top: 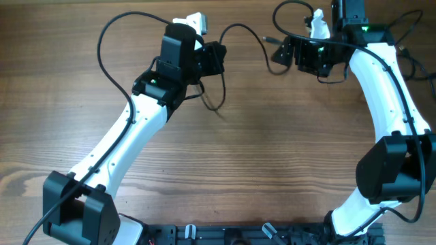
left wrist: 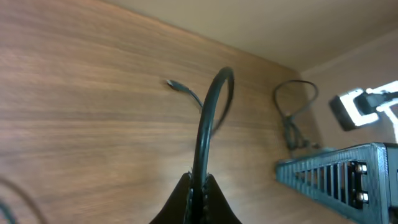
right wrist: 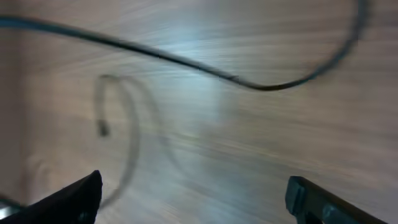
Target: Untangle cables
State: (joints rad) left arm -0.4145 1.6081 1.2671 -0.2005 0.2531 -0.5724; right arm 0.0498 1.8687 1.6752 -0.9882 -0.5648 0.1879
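One thin black cable [top: 243,30] arcs from my left gripper [top: 216,58] toward a small plug [top: 271,41] in front of my right gripper [top: 278,53]. A second strand [top: 221,92] hangs down from the left gripper and curves back up. In the left wrist view the left gripper [left wrist: 200,186] is shut on the cable [left wrist: 208,118], which rises, loops over and ends in a plug [left wrist: 171,83]. My right gripper [right wrist: 193,199] stands wide open above the table with nothing between its fingers. A cable [right wrist: 186,61] crosses above it, and a blurred loop [right wrist: 127,124] lies to the left.
Another looped cord [left wrist: 292,115] lies at the far right of the left wrist view, beside the right arm's ribbed grey body [left wrist: 336,174]. Thick black arm wires [top: 109,61] curve over the back of the table. A black rail [top: 225,235] runs along the front edge.
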